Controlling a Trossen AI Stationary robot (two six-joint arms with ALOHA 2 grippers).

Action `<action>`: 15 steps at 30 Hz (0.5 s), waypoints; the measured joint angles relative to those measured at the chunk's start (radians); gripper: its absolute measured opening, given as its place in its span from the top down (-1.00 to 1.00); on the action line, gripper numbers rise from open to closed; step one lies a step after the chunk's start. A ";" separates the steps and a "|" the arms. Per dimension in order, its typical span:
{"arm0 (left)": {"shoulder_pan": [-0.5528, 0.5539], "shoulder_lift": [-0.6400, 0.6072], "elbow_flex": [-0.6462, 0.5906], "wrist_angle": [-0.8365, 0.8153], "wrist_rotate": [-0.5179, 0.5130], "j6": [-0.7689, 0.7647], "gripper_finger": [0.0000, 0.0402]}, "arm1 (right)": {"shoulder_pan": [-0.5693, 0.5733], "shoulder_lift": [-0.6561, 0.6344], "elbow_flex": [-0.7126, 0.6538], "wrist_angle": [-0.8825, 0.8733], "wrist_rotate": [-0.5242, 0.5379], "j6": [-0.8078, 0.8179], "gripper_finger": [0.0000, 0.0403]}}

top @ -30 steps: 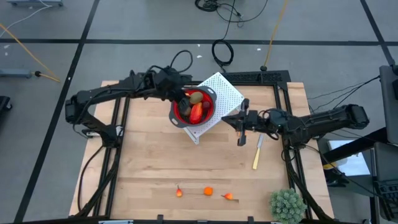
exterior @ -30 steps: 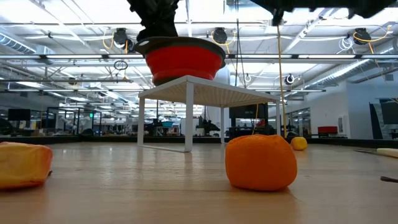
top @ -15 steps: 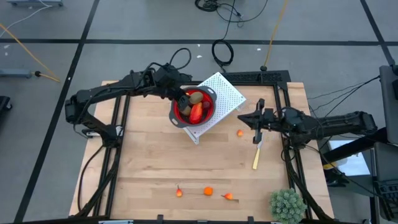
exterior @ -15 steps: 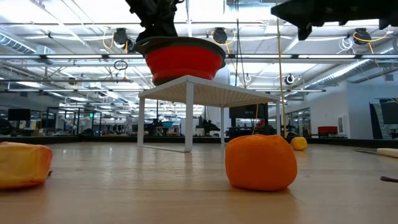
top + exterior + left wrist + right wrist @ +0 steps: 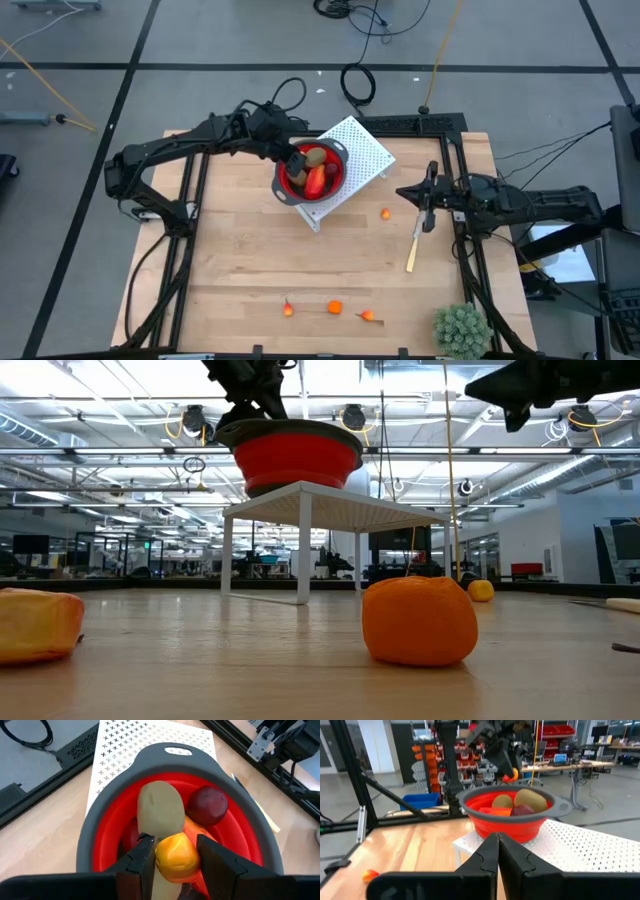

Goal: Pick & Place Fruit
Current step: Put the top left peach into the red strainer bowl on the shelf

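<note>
A wooden worktop [image 5: 250,260] seen from above, with two dark robot arms reaching in from either side. Toward the 12 o'clock side of the worktop stands a white perforated stand [image 5: 362,150], and on it sits a red bowl [image 5: 289,186] with a grey rim.

The left gripper [image 5: 171,851] hangs just above the bowl, its fingers closed on a small orange fruit [image 5: 176,857]. Inside the bowl lie an olive-brown oval fruit [image 5: 160,809], a dark red ball [image 5: 206,804] and a longer red-orange piece [image 5: 316,180], crowded together and touching.

The right gripper [image 5: 426,196] hovers in the air at about 3 o'clock of the bowl, well apart from it, with its fingers pressed together and nothing between them. Beneath it, on the worktop, lies a knife with a pale yellow handle [image 5: 412,252]. A tiny orange fruit [image 5: 386,213] rests on the wood between the stand and the right gripper.

Near the 6 o'clock edge of the worktop, three more small orange fruits sit in a loose row: one at the left [image 5: 288,308], a rounder one in the middle [image 5: 335,307] and one at the right [image 5: 367,316]. A spiky green plant ball [image 5: 462,330] sits at the worktop's corner, around 4 o'clock.
</note>
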 joint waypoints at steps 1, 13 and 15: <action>0.000 0.000 0.000 0.000 0.000 -0.002 0.35 | 0.000 -0.010 0.000 0.000 0.000 0.000 1.00; -0.001 0.069 0.000 -0.040 -0.036 -0.111 0.35 | 0.000 -0.034 0.000 -0.005 0.002 0.008 1.00; -0.001 0.072 0.000 -0.051 -0.036 -0.133 0.35 | 0.000 -0.034 0.000 -0.006 0.002 0.021 1.00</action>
